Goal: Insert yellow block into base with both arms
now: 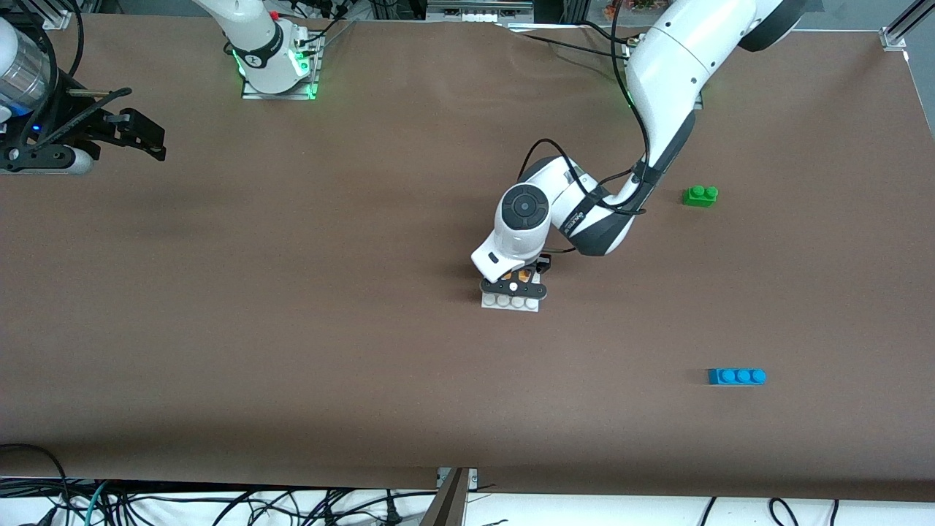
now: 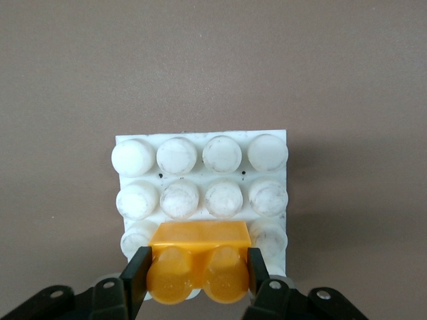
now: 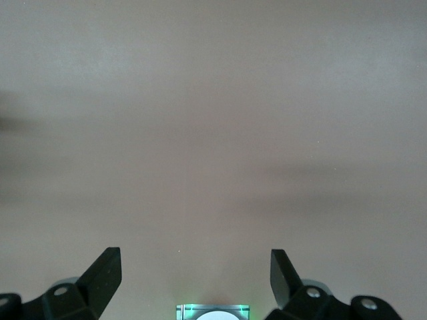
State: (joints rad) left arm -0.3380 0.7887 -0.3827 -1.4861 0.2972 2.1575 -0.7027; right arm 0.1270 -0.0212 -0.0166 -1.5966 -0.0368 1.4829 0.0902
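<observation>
Left gripper (image 1: 513,287) is at frame centre in the front view, low over the base (image 1: 510,302), clamped on the yellow block (image 1: 523,276). In the left wrist view its 2 fingers (image 2: 137,273) pinch the yellow block (image 2: 199,263) by its short ends, studs up, w/ the brick sitting over the base (image 2: 201,188) at the edge row closest to the gripper. That end-on grip leaves the long sides free, so the brick can drop between neighbouring studs w/o the fingers fouling them. Can't tell if it's fully seated or just resting on the studs; looks like the press-in step is underway or nearly done.

Right gripper (image 1: 135,135) waits at the upper left of the front view, over bare table at the right arm's end, jaws spread wide and holding nothing; the right wrist view shows its 2 fingertips (image 3: 107,270) apart w/ only tabletop between. Task says both arms, so a likely job for it is to steady the base, since that light plate could slide or tip under an off-centre push.

Green brick (image 1: 700,195) sits right of centre, blue brick (image 1: 736,376) at lower right, both well apart from the base, so nothing crowds the insertion.
</observation>
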